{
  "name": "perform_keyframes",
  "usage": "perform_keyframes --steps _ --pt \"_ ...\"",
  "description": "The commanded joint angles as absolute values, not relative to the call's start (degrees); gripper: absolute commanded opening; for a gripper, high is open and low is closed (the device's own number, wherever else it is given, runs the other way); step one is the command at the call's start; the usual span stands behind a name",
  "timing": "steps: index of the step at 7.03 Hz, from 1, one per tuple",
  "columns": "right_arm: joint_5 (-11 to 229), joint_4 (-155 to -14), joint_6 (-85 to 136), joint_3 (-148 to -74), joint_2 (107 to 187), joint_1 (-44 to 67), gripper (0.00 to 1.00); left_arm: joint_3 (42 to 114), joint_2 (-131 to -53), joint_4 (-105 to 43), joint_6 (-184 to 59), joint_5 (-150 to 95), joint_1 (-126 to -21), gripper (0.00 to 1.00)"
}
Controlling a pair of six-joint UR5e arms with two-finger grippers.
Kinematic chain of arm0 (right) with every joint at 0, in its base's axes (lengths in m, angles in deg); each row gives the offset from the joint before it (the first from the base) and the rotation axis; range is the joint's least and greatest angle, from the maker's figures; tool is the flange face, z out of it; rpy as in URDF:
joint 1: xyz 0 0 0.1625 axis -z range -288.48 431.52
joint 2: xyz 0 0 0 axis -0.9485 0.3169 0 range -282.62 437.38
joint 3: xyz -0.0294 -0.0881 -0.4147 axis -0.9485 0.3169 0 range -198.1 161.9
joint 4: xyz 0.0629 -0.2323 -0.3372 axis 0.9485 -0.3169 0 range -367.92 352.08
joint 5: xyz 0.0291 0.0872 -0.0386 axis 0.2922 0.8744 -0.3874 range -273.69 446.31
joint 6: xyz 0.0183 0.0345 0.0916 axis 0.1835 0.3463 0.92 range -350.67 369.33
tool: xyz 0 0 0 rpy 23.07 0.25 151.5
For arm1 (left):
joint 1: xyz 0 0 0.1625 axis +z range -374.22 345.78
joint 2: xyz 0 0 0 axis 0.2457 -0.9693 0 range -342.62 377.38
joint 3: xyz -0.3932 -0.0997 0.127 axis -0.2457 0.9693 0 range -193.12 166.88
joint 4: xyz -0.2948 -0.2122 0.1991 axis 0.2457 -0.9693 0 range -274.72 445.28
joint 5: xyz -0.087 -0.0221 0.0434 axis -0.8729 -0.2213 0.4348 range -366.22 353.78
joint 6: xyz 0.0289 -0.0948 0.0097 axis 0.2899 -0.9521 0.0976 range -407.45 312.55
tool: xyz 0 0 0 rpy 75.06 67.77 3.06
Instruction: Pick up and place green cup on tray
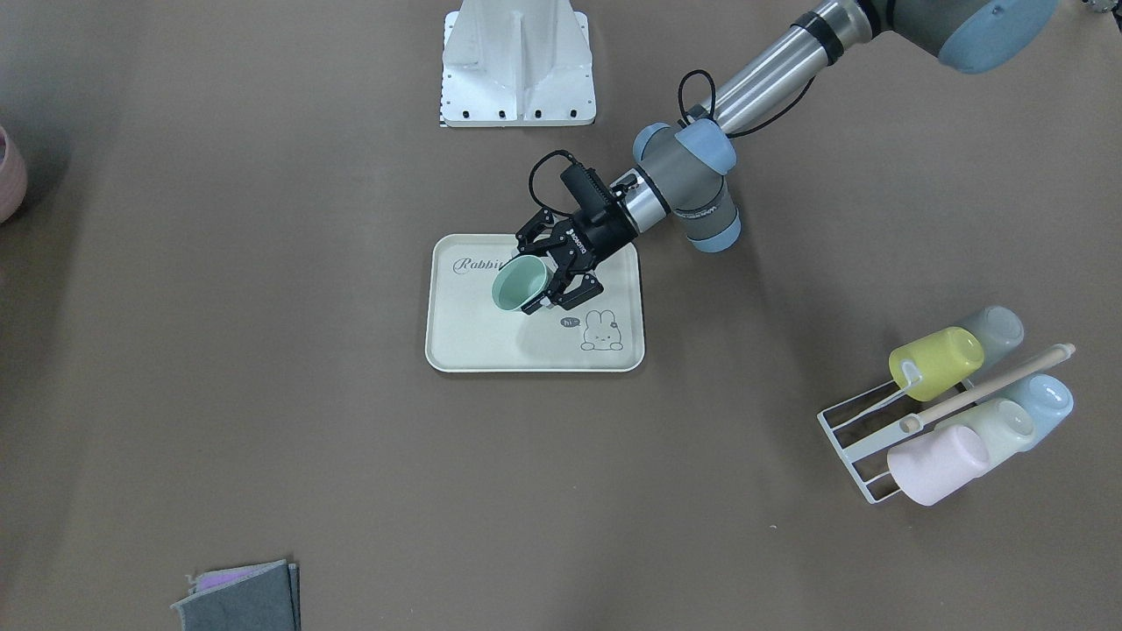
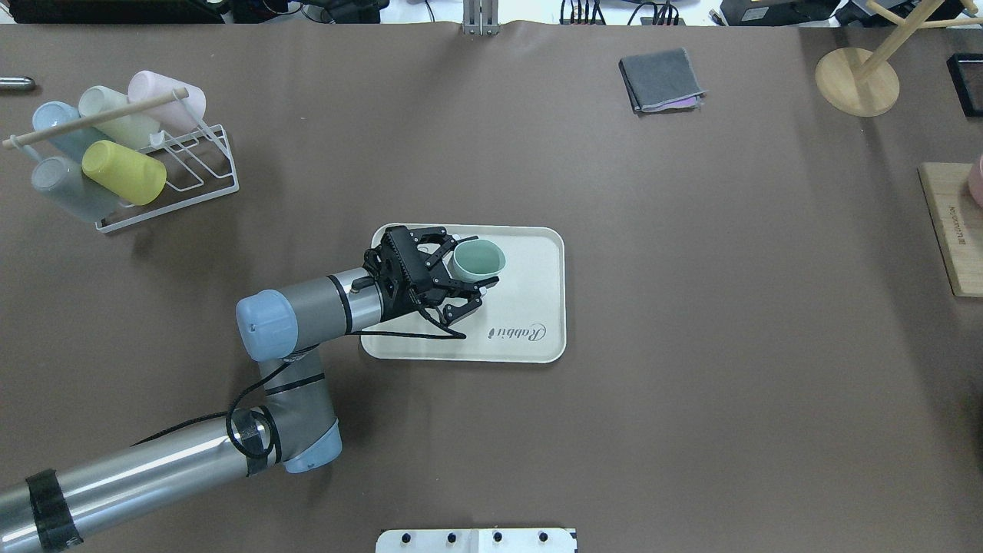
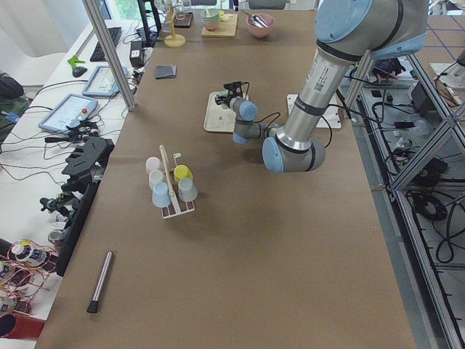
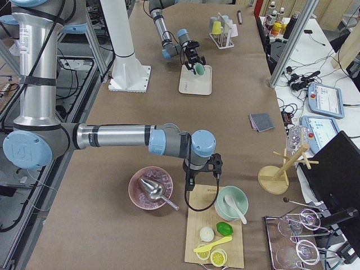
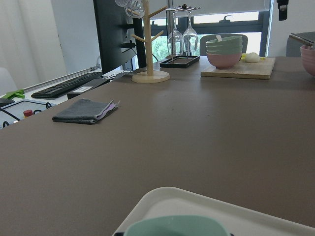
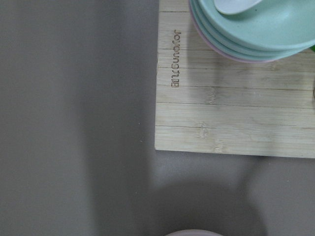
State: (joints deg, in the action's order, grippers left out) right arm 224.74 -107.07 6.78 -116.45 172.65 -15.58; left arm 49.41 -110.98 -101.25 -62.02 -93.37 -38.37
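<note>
The green cup [image 1: 519, 287] is a mint tumbler, tilted with its mouth towards the front-facing camera. It hangs a little above the cream "Rabbit" tray [image 1: 491, 346]. My left gripper [image 1: 550, 273] is shut on the green cup, one finger on each side of it. From overhead the green cup [image 2: 478, 259] sits over the tray [image 2: 530, 269] near the middle of its far half, with the left gripper [image 2: 461, 269] around it. The left wrist view shows the cup rim [image 5: 172, 226] and the tray edge [image 5: 197, 196]. My right gripper [image 4: 192, 184] hangs over a cutting board; it is open.
A wire rack [image 2: 165, 180] with yellow, pink and pale cups stands at the far left. A grey cloth [image 2: 660, 77] and a wooden stand [image 2: 856, 81] lie at the back right. A bamboo board [image 6: 231, 118] holds stacked bowls [image 6: 256, 29]. A pink bowl [image 4: 152, 188] sits beside it.
</note>
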Motion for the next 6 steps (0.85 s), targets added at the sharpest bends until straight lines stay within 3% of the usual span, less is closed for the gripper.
perform_keyframes --steps 1,5,6 --pt "224.7 -107.1 6.8 -116.4 172.7 -15.6 1.00 49.1 -111.3 -100.9 -62.0 -95.5 -38.3 0.40" --pt "224.7 -107.1 6.8 -116.3 172.7 -15.6 1.00 49.1 -111.2 -100.1 -62.3 -95.6 -38.3 0.40" --pt "224.7 -107.1 6.8 -116.4 172.7 -15.6 1.00 49.2 -111.2 -100.1 -62.1 -95.5 -38.3 0.51"
